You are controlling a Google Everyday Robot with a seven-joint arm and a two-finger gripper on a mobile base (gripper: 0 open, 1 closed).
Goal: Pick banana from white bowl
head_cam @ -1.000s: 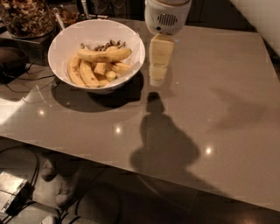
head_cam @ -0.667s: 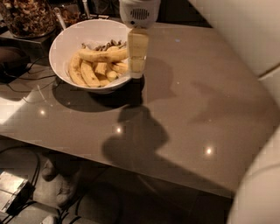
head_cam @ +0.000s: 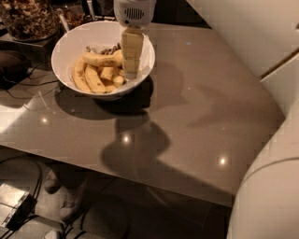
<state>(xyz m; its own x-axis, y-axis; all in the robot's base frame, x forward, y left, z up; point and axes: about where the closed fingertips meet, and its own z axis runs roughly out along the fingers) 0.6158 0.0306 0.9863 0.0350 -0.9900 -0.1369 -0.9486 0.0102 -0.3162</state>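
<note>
The white bowl (head_cam: 63,44) stands on the grey table at the back left. It holds several yellow bananas and some dark bits. The banana (head_cam: 100,59), the longest and nearly straight, lies across the middle of the bowl on top of shorter curved ones (head_cam: 83,78). My gripper (head_cam: 131,72) hangs down from its white round wrist (head_cam: 134,11) over the bowl's right side. Its tip is still above the bowl, in front of the banana's right end, which it partly hides.
A clear glass container of dark brown bits (head_cam: 29,18) stands behind the bowl at the far left. Dark cables and a dark object (head_cam: 11,65) lie left of the bowl. The table (head_cam: 196,116) stretches to the right. My white arm (head_cam: 266,186) fills the right edge.
My gripper has moved left, from beside the bowl's right rim to over the bowl's right side. The bowl and bananas have not moved.
</note>
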